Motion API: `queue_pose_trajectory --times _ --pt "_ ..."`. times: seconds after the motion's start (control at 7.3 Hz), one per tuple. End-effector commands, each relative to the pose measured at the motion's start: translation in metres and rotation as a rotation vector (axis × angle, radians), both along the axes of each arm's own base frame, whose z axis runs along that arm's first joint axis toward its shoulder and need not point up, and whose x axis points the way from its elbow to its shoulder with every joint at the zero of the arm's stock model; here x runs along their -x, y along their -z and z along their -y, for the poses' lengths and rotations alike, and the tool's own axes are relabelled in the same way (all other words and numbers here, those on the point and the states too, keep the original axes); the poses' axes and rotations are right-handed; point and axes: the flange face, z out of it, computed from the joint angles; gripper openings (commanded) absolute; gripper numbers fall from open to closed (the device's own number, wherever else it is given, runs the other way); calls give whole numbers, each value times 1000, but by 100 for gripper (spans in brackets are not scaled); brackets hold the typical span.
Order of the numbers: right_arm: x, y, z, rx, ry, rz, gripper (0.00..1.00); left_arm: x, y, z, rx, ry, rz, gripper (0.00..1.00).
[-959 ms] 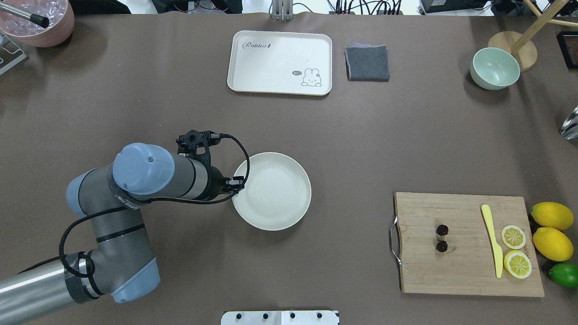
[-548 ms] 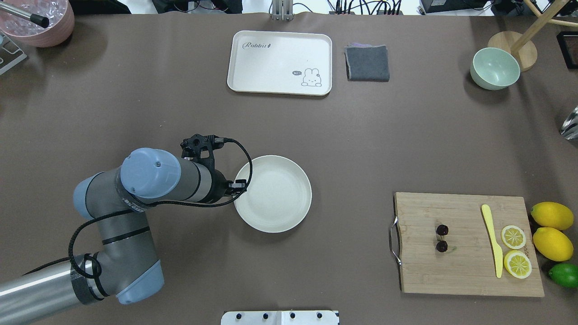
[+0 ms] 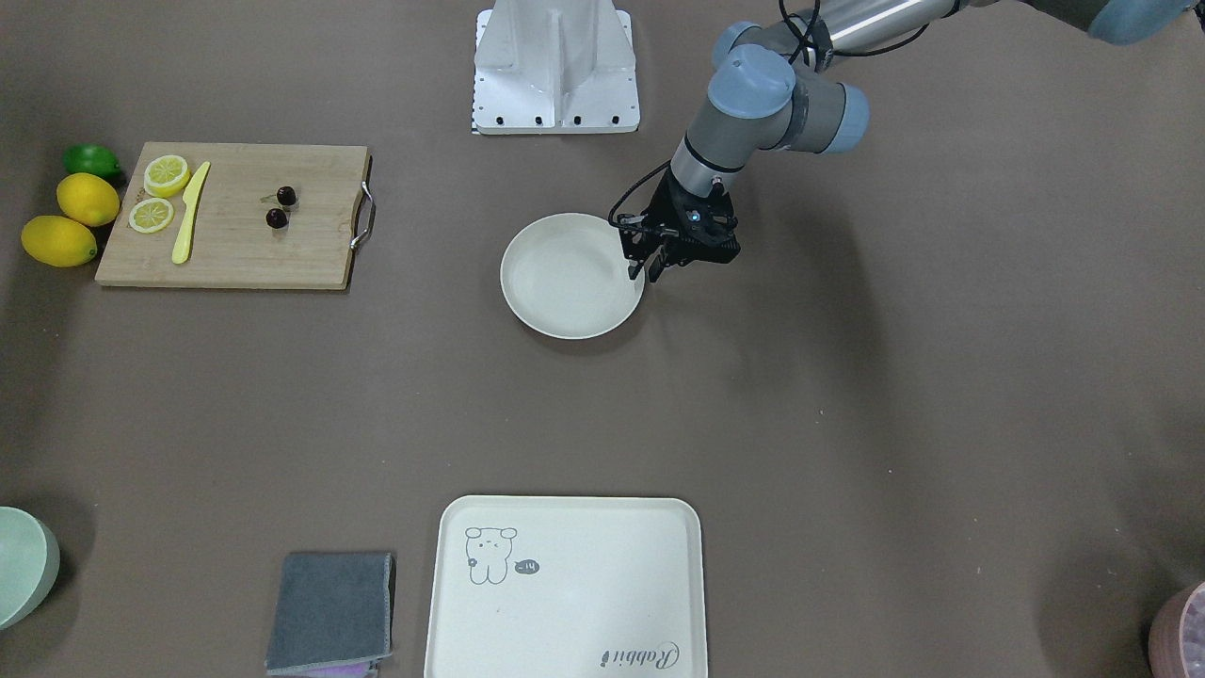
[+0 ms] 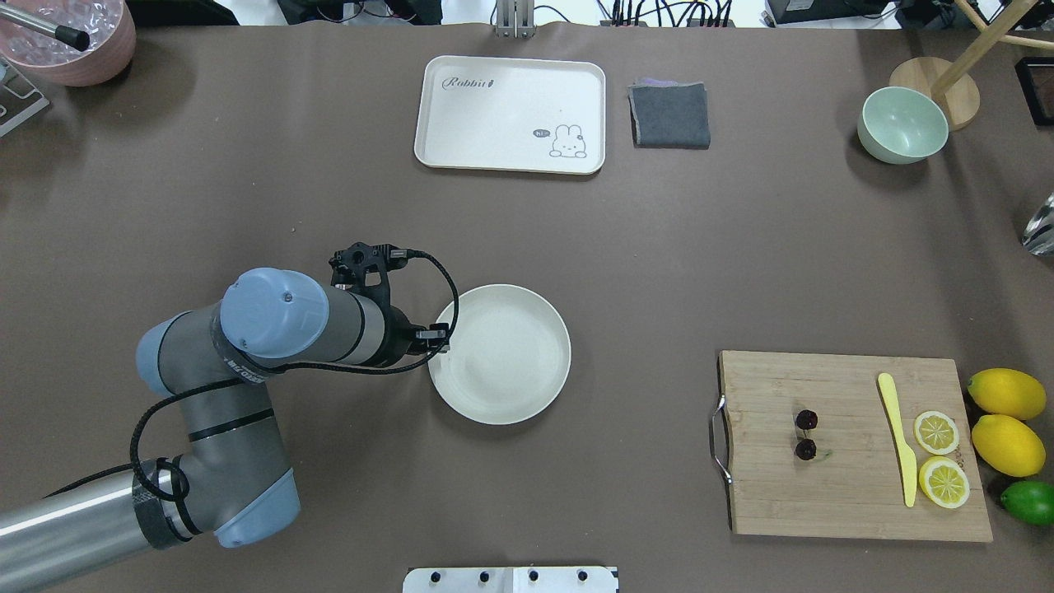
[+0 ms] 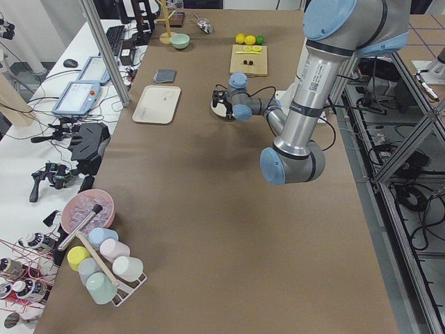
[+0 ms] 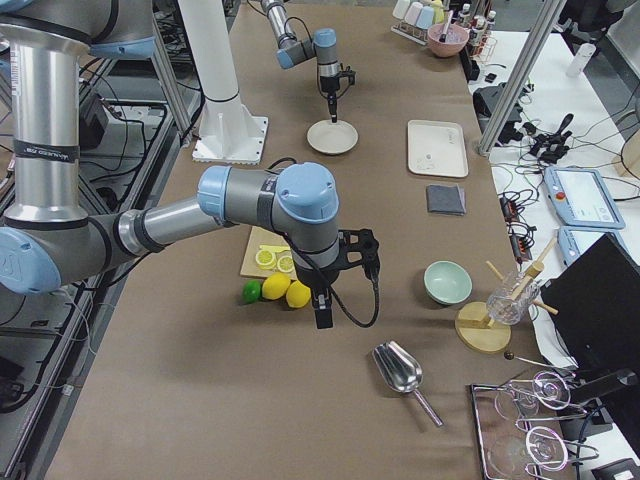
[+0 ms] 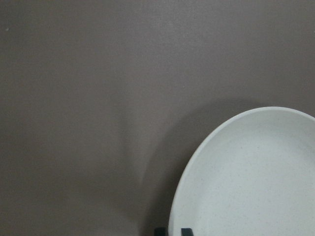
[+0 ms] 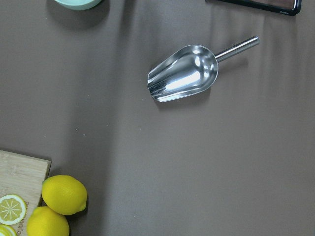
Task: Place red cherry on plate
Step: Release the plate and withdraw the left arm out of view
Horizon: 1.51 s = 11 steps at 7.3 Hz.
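Observation:
The red cherry (image 4: 806,434) (image 3: 281,207), a dark pair, lies on the wooden cutting board (image 4: 848,486) at the right. The off-white plate (image 4: 510,362) (image 3: 565,278) (image 7: 246,187) sits bare at mid-table. My left gripper (image 3: 650,268) (image 4: 438,338) (image 7: 172,231) is at the plate's left rim, its fingertips straddling the rim and opening. My right gripper (image 6: 322,315) hangs over the table's right end beyond the lemons, far from the cherry; whether it is open or shut I cannot tell.
A yellow knife (image 4: 897,436), lemon slices, whole lemons (image 4: 1006,394) and a lime sit on or beside the board. At the back are a rabbit tray (image 4: 510,115), grey cloth (image 4: 669,115) and green bowl (image 4: 902,123). A metal scoop (image 8: 184,73) lies below the right wrist.
The left arm has shifted a little right and toward the robot, and the plate moved slightly with it. The cherry has not moved.

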Motion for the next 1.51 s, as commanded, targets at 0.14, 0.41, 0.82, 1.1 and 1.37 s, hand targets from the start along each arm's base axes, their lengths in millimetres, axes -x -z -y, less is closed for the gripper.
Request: queue_pose_trajectory --times 0.14,0.41,0.82,1.1,1.37 --pt "0 1 1 -1 0 0 100 64 7 27 32 -2 -48 97" --pt "0 2 1 -5 -2 2 100 190 -36 40 27 -53 -48 97" --pt "2 -1 -2 1 -2 18 100 420 -152 47 -79 -143 -45 97" --pt "2 -3 -4 5 -2 20 100 519 -246 48 -144 -137 -74 97" --pt "3 -2 -3 4 -5 31 100 564 -314 41 -162 -107 -51 97"
